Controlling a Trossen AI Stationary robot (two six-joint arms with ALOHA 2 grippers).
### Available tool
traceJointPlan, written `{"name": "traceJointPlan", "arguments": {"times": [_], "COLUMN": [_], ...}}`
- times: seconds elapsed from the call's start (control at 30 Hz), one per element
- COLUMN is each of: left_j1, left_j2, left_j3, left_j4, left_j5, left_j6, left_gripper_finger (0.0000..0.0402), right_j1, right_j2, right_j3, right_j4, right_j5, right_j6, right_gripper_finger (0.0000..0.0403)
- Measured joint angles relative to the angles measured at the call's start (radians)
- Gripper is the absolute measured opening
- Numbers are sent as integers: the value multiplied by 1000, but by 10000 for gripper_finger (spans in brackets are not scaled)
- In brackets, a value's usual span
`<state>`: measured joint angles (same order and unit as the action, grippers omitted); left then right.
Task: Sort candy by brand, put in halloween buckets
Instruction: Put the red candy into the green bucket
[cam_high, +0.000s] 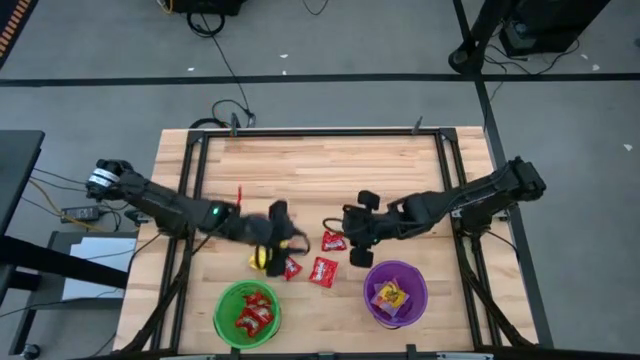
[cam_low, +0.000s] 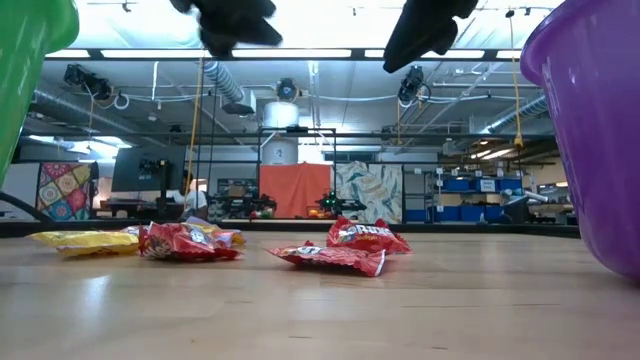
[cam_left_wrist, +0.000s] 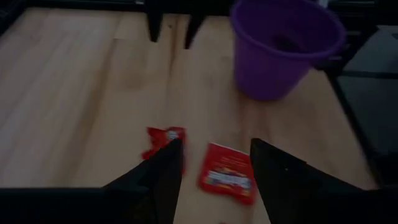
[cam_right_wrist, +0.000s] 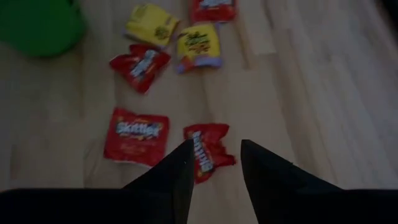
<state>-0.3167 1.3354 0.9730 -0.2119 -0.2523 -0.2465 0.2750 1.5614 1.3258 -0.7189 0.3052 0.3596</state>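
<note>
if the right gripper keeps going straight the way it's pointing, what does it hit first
Most likely the crumpled red candy packet lying just ahead of the open, empty right gripper. Depth is hard to judge, so it could meet the table first.

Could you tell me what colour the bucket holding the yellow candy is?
Purple bucket; the high view shows it best.

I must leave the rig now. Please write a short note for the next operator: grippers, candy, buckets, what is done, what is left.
Left gripper: open, empty, above the loose candy in the table's middle.
Right gripper: open, empty, over a red packet, near the purple bucket.
Green bucket: holds red packets.
Purple bucket: holds yellow packets.
Done: part of the candy is sorted.
Left: on the table, four red packets and two yellow packets, between the two arms. Red to green, yellow to purple.
</note>
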Motion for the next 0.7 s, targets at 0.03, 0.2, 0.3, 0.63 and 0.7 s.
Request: {"name": "traceJointPlan", "arguments": {"times": [0.03,0.2,0.3,0.63,0.7], "left_j1": [-32,-137,-177,-231,-229], "left_j2": [0,0,0,0,0], "left_j3": [0,0,0,0,0], "left_j4": [-1,37,85,137,134], "left_j5": [-26,-79,-81,-186,-199], "left_j6": [-23,-87,-99,-41,-30], "left_gripper_finger": [193,193,193,193,193], "right_j1": [6,14,10,-23,-31], "right_j2": [5,8,8,8,8], "right_j3": [0,0,0,0,0], "right_j4": [1,9,31,76,94], "right_j5": [-6,-69,-65,91,94], "right_j6": [0,-44,-86,-151,-140], "right_gripper_finger": [143,143,143,143,143]}}
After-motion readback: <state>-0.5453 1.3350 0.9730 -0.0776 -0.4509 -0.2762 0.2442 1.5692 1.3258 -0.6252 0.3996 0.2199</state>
